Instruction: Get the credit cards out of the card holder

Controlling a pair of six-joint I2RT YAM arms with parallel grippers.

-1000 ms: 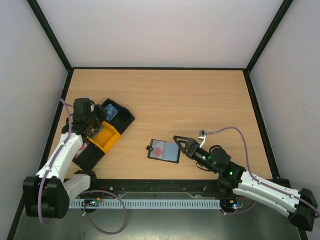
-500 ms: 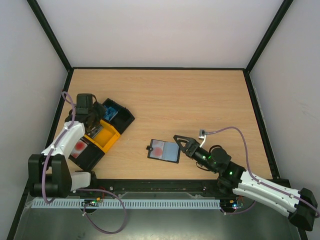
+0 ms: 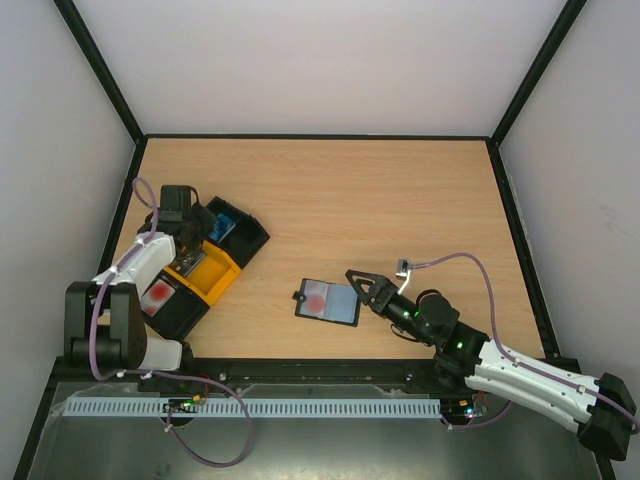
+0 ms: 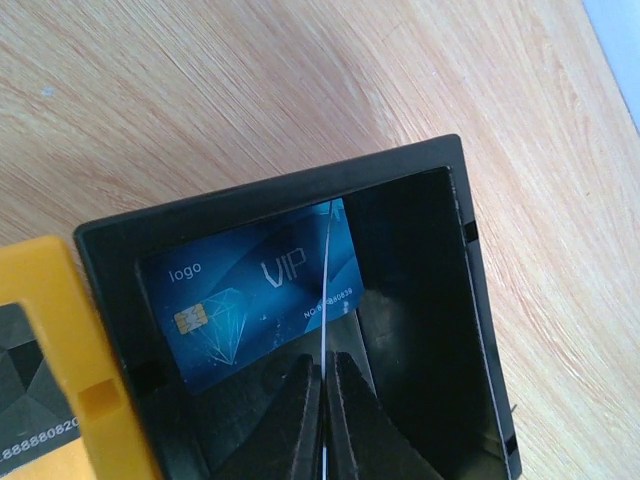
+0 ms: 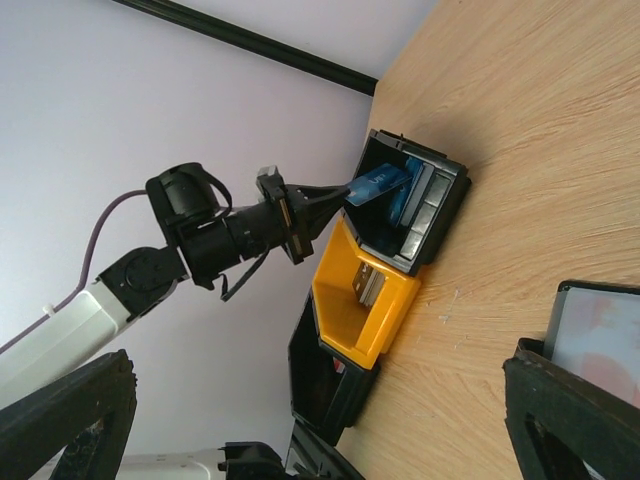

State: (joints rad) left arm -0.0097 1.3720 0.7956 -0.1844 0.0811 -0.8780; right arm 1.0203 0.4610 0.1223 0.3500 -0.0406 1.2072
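Observation:
The black card holder (image 3: pixel 328 301) lies flat on the table, a pink-red credit card (image 3: pixel 317 297) showing through its pale pocket. My right gripper (image 3: pixel 363 284) stands open just off the holder's right edge, and the holder's clasp edge (image 5: pixel 600 330) shows beside one finger. My left gripper (image 4: pixel 323 375) is shut on a thin blue credit card (image 5: pixel 376 184), seen edge-on (image 4: pixel 326 290) over the far black tray (image 3: pixel 250 232). A blue VIP card (image 4: pixel 255 295) lies flat in that tray.
A row of trays sits at the left: the far black tray, a yellow one (image 3: pixel 205 272) with a dark card in it, and a near black one (image 3: pixel 178 315) holding a red card (image 3: pixel 158 293). Black frame rails border the table.
My left arm has folded back and lowered its gripper, still shut on the card, over the far black tray. The red card in the near tray is uncovered. The right arm is still.

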